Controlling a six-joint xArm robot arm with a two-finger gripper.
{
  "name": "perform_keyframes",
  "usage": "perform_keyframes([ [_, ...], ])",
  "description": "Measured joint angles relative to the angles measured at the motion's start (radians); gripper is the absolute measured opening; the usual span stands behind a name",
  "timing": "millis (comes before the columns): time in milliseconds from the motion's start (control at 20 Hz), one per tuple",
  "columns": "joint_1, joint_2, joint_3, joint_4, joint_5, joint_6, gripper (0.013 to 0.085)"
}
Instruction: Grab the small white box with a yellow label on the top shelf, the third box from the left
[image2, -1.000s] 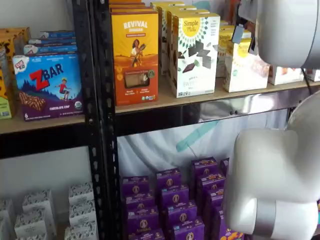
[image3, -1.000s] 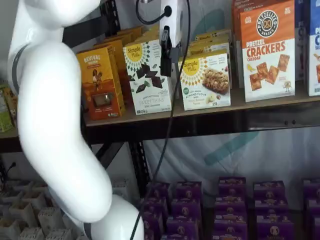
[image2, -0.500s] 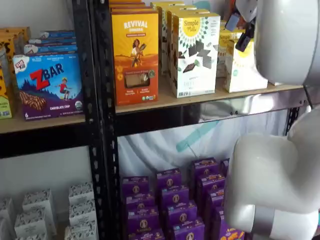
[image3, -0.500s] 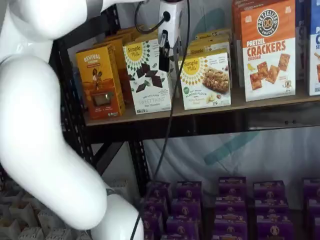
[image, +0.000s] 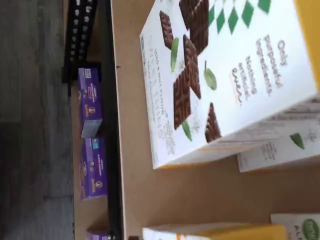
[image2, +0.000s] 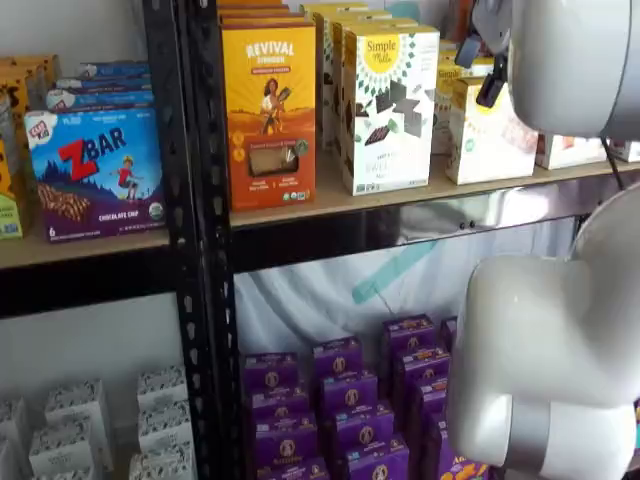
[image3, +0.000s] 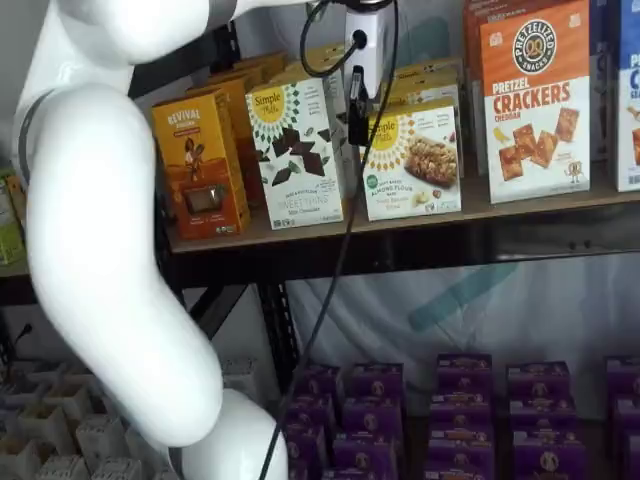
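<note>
The small white box with its round yellow label stands on the top shelf, between a taller white carton with chocolate pieces and an orange cracker carton. It also shows in a shelf view, partly behind the arm. My gripper hangs in front of the small box's upper left corner. Only one black finger shows, side-on, so the jaws cannot be read. Its dark fingers also show above the box. The wrist view shows the taller carton large and a yellow-edged slice of the small box.
An orange Revival carton stands at the shelf's left end. More cartons stand in rows behind the front ones. Black perforated uprights frame the bay. Purple boxes fill the shelf below. My white arm fills the left foreground.
My gripper has moved right, from in front of the taller chocolate carton's edge to the small white box's left corner. The boxes have not moved.
</note>
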Motion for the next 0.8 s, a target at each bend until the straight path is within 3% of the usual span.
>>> perform_keyframes([
  [550,0.024,0.127,-0.113,-0.094,0.033,0.003,0.0850],
  [800,0.053,0.176,-0.171,-0.174,0.100,0.022,0.0850],
])
